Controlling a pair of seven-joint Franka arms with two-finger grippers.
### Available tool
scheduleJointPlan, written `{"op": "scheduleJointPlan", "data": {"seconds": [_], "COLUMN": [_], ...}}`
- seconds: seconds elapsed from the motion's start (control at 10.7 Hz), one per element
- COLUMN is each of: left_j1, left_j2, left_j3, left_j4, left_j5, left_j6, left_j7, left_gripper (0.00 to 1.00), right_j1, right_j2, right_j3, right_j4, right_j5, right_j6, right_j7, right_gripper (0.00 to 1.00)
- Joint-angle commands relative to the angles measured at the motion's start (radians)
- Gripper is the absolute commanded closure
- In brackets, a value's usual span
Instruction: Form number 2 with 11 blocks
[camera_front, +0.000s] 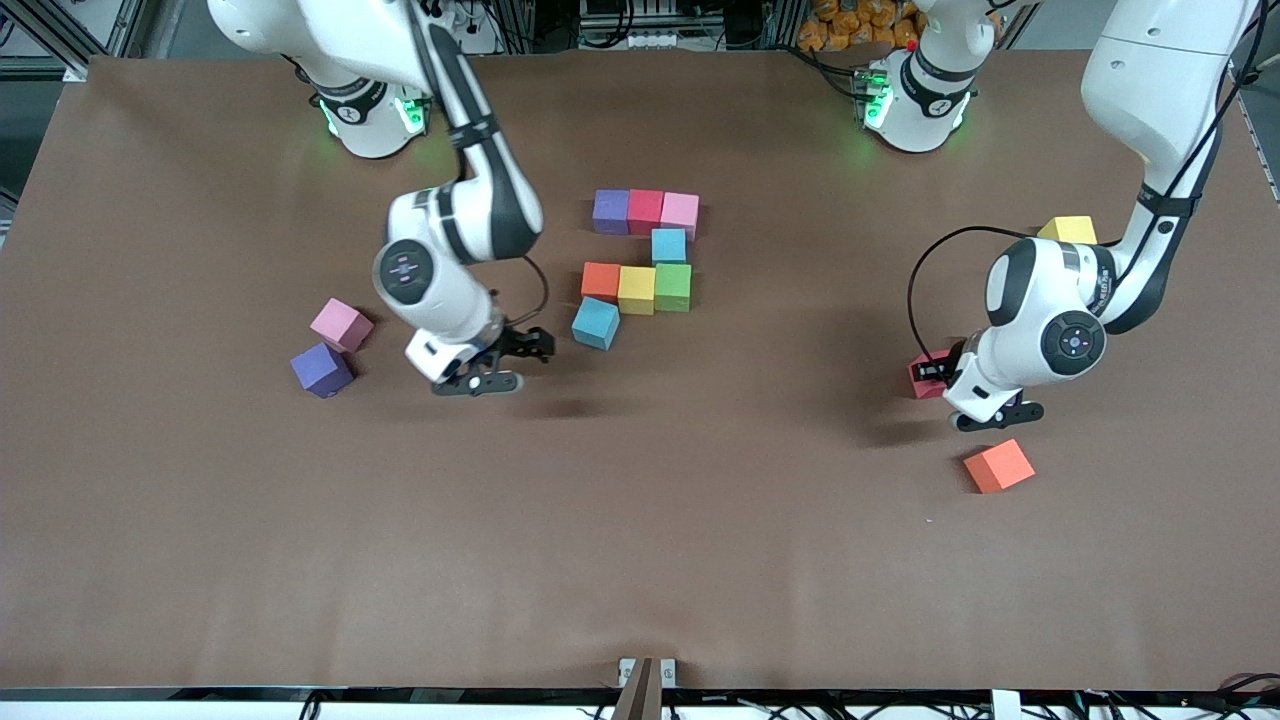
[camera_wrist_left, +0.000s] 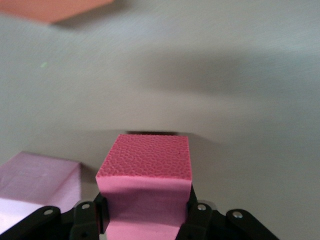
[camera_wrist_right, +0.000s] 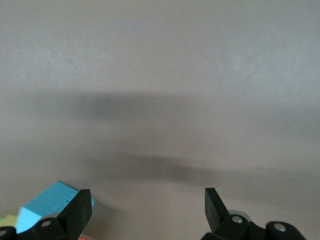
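Toward the left arm's end of the table, left gripper (camera_front: 945, 385) clamps a red block (camera_wrist_left: 145, 180), seemingly off the mat. Right gripper (camera_front: 505, 362) moves, jaws wide, at 7 o'clock from the unfinished number 2 (camera_front: 645, 260). Next: carry the block over, square it up.
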Motion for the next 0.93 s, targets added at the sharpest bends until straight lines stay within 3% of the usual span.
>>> {"op": "scheduleJointPlan", "data": {"seconds": [0.0, 0.19, 0.47, 0.56, 0.75, 0.84], "left_j1": [-0.050, -0.143, -0.275, -0.327, -0.449, -0.538], "left_j2": [-0.011, -0.002, 0.026, 0.058, 0.145, 0.174], "left_j3": [-0.062, -0.076, -0.070, -0.058, -0.035, 0.041], "left_j4": [0.101, 0.187, 0.289, 0.360, 0.561, 0.638], "left_j5": [-0.001, -0.001, -0.018, -0.019, -0.060, -0.096], "left_j6": [-0.089, -0.126, -0.138, -0.174, -0.323, -0.375], "left_j7": [-0.002, -0.011, -0.045, -0.074, -0.151, -0.188], "left_gripper": [0.47, 0.46, 0.47, 0.47, 0.47, 0.47], "right_j1": [-0.094, -0.151, -0.155, -0.165, -0.243, -0.266], "right_j2": [-0.043, -0.078, -0.075, -0.074, -0.069, -0.069], "right_j3": [0.007, -0.026, -0.152, -0.184, -0.186, -0.186], "right_j4": [-0.050, -0.102, -0.125, -0.125, -0.140, -0.163], "right_j5": [-0.005, -0.006, -0.005, -0.005, -0.005, -0.003], "right_j6": [-0.004, -0.005, -0.048, -0.066, -0.085, -0.082], "right_j7": [-0.304, -0.557, -0.803, -0.859, -0.972, -1.012], "right_gripper": [0.00, 0.00, 0.00, 0.00, 0.00, 0.00]}}
